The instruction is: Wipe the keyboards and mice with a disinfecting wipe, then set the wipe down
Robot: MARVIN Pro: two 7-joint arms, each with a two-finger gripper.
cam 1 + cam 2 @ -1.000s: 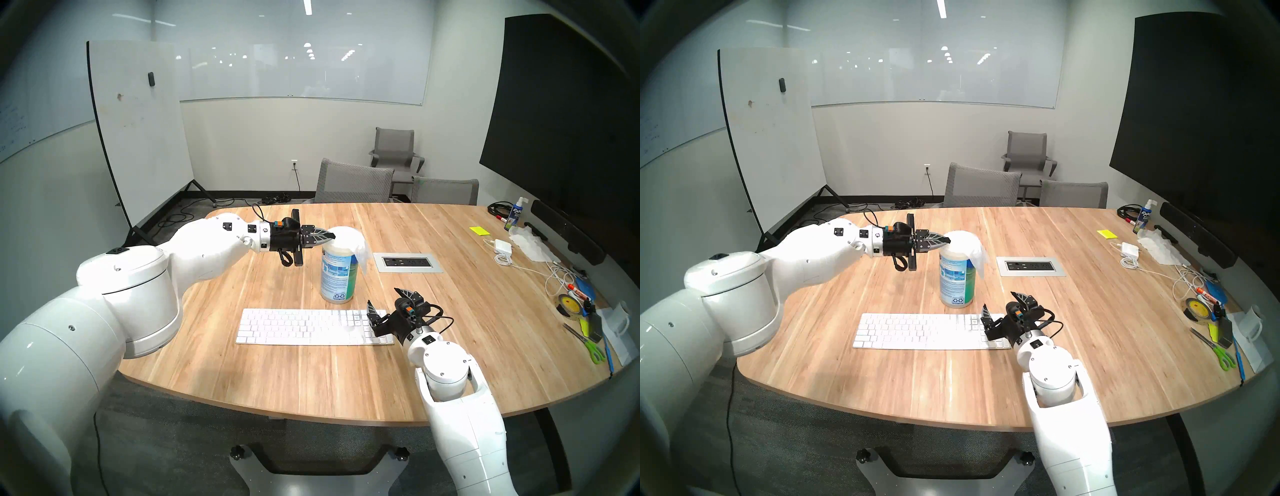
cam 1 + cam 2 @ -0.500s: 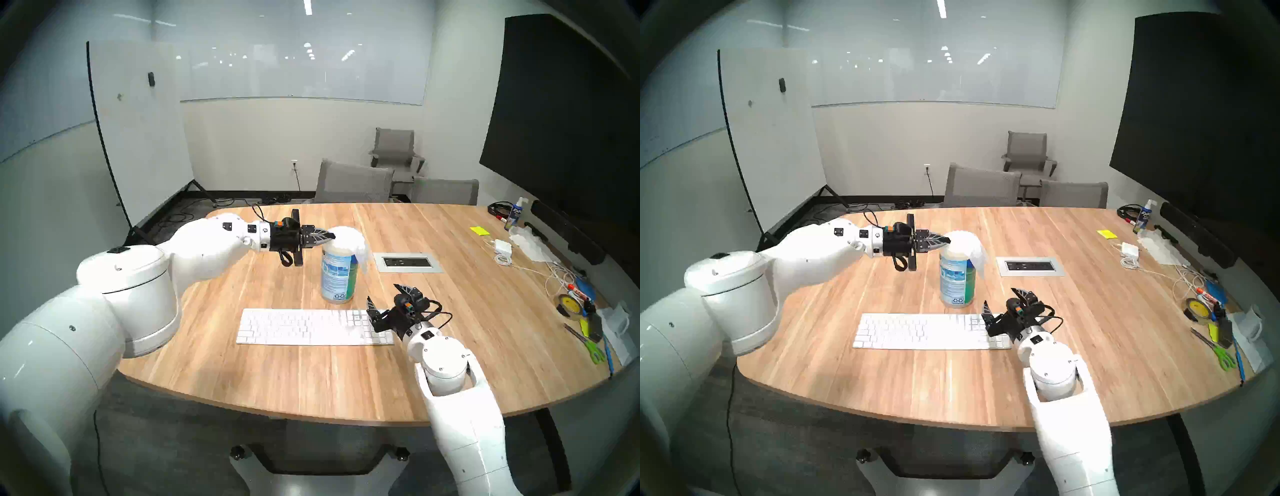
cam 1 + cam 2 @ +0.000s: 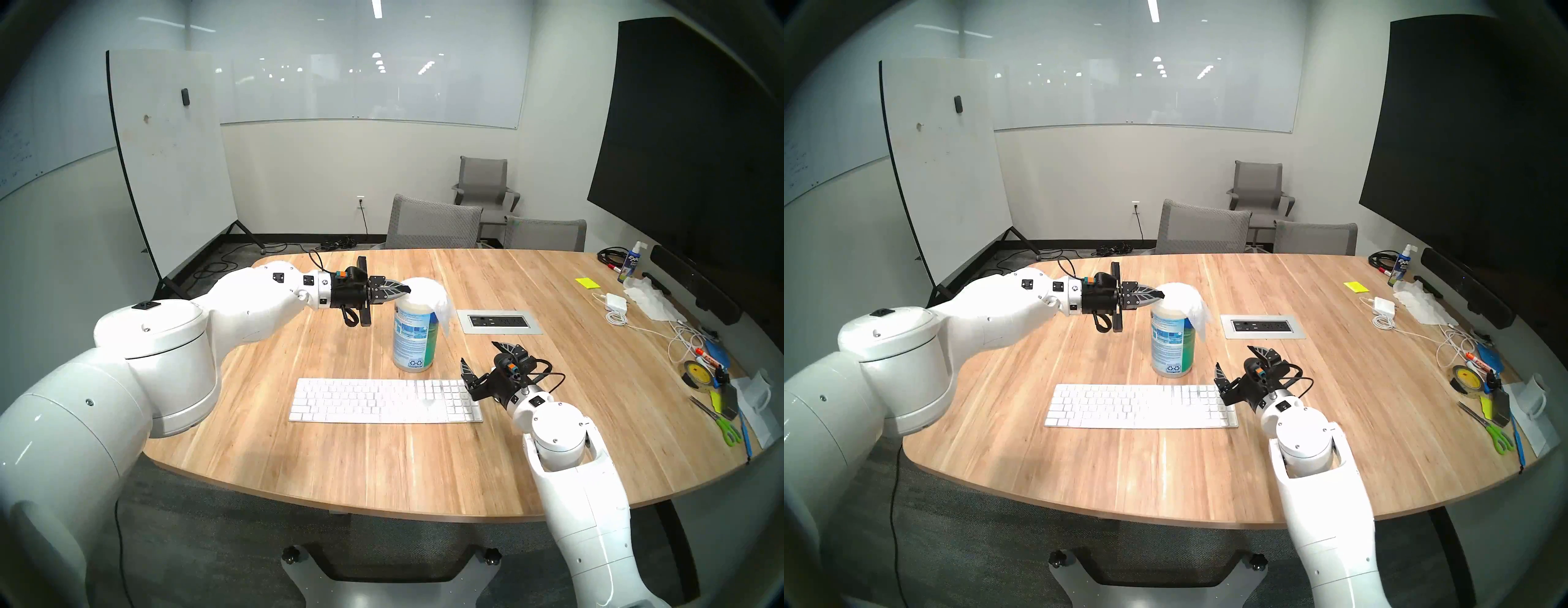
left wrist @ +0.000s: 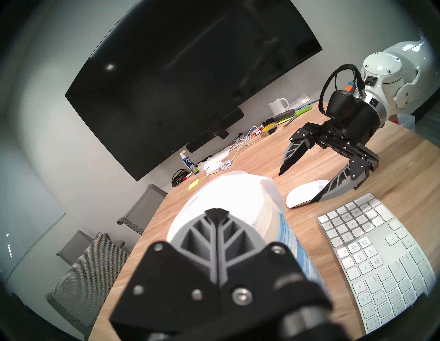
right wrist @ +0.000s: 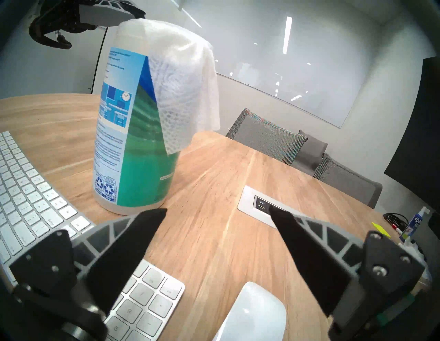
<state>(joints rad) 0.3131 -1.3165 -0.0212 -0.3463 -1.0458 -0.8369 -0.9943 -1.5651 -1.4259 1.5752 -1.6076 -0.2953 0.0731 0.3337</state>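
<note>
Mouse [image 5: 250, 314] first: it's hidden behind the right gripper [image 3: 485, 356] in both head views, and only the wrist cameras catch it — a smooth white low dome, cut off at the bottom edge of the right wrist view, lying on the worktop [image 3: 424, 458] just past the keyboard's [image 3: 384, 400] number-pad end. The left gripper [image 3: 405, 289] blocks much of its own wrist view, jaws pressed fully together, tip at the upper rim of the canister [image 3: 413, 339]; whether the tip actually pinches the wipe [image 3: 432, 299] I can't make out. That wipe is draped over the canister's top, thin, dimpled, half see-through, one limp corner hanging down the blue-green label.

Compared with a second ago, the right gripper has slid off the keyboard's end toward the right; it now hovers over the mouse with jaws spread wide, holding nothing. The left arm hasn't budged.

Keyboard: flat, thin, white keys in a pale frame. Worktop: light streaked wood grain.
</note>
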